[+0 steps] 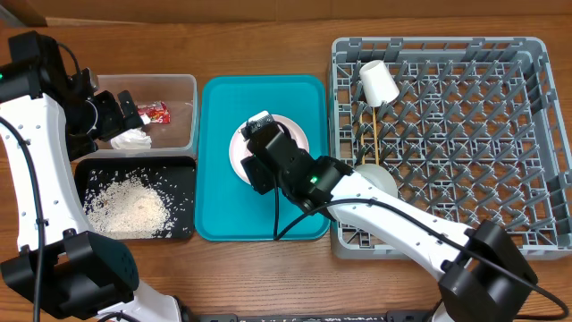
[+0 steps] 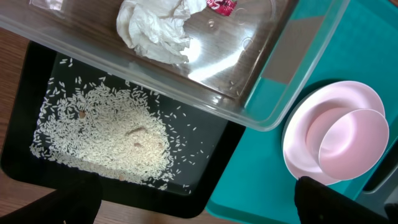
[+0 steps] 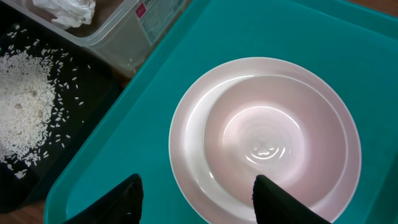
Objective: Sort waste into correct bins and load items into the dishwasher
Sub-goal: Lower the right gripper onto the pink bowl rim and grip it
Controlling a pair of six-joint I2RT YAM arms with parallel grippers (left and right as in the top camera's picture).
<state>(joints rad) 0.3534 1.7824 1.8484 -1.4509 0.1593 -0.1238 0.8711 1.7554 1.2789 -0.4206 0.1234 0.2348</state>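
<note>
A wooden tabletop [image 1: 268,36] seen from above, with two white robot arms reaching in from the near edge. At the far left, the left claw [image 2: 199,202] hangs over a clear plastic tub [image 1: 179,85], its jaws spread wide and holding nothing. Inside the tub lie a crumpled white napkin [image 1: 132,139] and, just beyond it, a small red wrapper [image 1: 156,112]. Directly nearer than the tub sits a shallow black tray [image 1: 183,179] with a loose heap of white rice [image 1: 125,204] scattered across it. To the right of both is a large teal tray [image 1: 214,206] carrying a pale pink plate [image 3: 186,155], and a pale pink bowl [image 3: 273,143] rests on that plate, off-centre toward its right side. The right claw [image 3: 202,196] hovers above the plate's near rim, its jaws apart and gripping nothing. Farthest right, a big grey dish rack [image 1: 536,134] sits on the tabletop. A white cup [image 1: 378,82] lies tipped in the rack's far left corner, wooden chopsticks [image 1: 375,134] lie just nearer than it, and a second bowl [image 1: 380,179] sits at the rack's left side, partly hidden by the right arm.
</note>
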